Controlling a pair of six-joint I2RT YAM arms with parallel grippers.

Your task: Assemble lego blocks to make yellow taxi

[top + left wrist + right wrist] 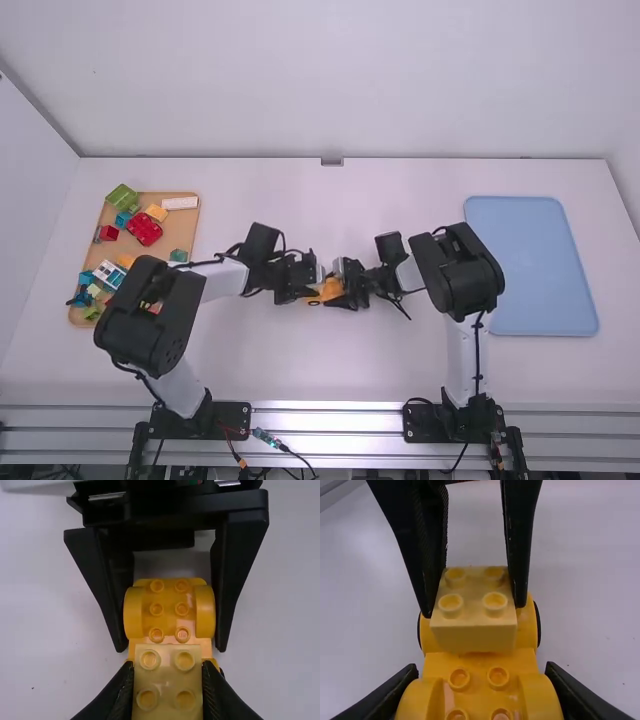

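Near the table's middle the left gripper (308, 283) and right gripper (348, 285) face each other over the orange-yellow car base (330, 290). In the left wrist view the left gripper (168, 680) is shut on a pale yellow block (168, 677) with four studs; the car base (169, 610) lies beyond it. In the right wrist view the right gripper (481, 680) is shut on the car base (479, 670), its fingers at both sides by the fenders. The pale block (474, 600) is over the base's far end; whether it touches the base I cannot tell.
An orange-brown tray (186, 230) of assorted blocks and toy pieces stands at the left, partly behind the left arm. A blue tray (545, 265) lies at the right, beside the right arm.
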